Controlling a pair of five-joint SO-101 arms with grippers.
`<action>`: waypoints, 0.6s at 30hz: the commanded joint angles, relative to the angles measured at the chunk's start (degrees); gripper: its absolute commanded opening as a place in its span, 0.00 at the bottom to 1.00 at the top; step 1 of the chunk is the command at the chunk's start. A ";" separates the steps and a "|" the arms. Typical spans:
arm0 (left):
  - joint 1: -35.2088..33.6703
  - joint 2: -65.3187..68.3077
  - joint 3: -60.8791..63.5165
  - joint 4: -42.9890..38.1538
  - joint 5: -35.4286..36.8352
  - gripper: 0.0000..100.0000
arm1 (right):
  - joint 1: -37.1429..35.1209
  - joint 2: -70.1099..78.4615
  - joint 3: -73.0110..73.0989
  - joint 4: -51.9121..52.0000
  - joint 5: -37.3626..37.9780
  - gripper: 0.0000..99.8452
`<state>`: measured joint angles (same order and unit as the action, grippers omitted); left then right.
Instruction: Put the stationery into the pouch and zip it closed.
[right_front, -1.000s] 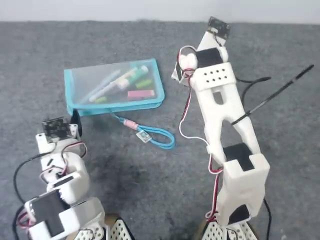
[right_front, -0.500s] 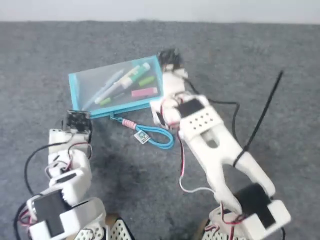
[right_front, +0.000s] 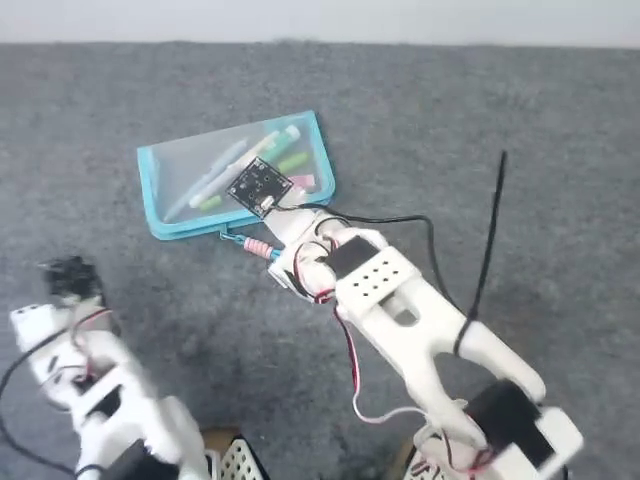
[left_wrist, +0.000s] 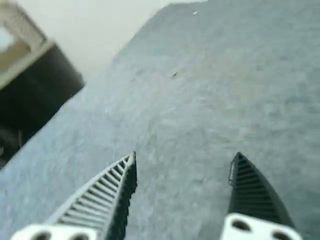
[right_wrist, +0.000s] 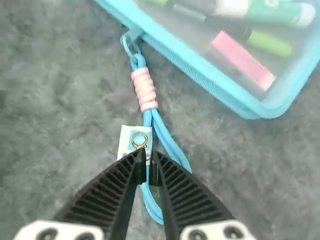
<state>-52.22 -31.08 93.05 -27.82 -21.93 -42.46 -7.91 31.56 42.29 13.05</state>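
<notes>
If it pinches the cord (right_wrist: 148, 118) at its tips, right gripper (right_wrist: 146, 162) could slip off, or drag the pouch (right_wrist: 200, 67) ahead along unbraced; left gripper (left_wrist: 182, 170) hangs spread, well away.

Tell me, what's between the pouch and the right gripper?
In the right wrist view, a blue cord runs from the pouch to beneath the right gripper, carrying a pink wrap and a white tag.

Grey carpet (right_front: 520, 110), pale wall (right_front: 320, 20), dark furniture (left_wrist: 35, 95)
</notes>
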 joint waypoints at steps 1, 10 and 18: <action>-2.99 -3.16 -14.90 30.24 2.64 0.29 | 2.15 2.68 -6.07 1.63 1.05 0.01; 7.30 -3.16 -46.11 84.84 7.38 0.29 | 2.51 10.59 -10.55 3.12 1.23 0.01; 25.41 -3.25 -55.25 100.40 11.60 0.29 | 0.40 14.55 -10.55 3.30 0.97 0.01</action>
<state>-35.34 -31.69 44.09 67.91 -12.97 -40.44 7.12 24.35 45.27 13.41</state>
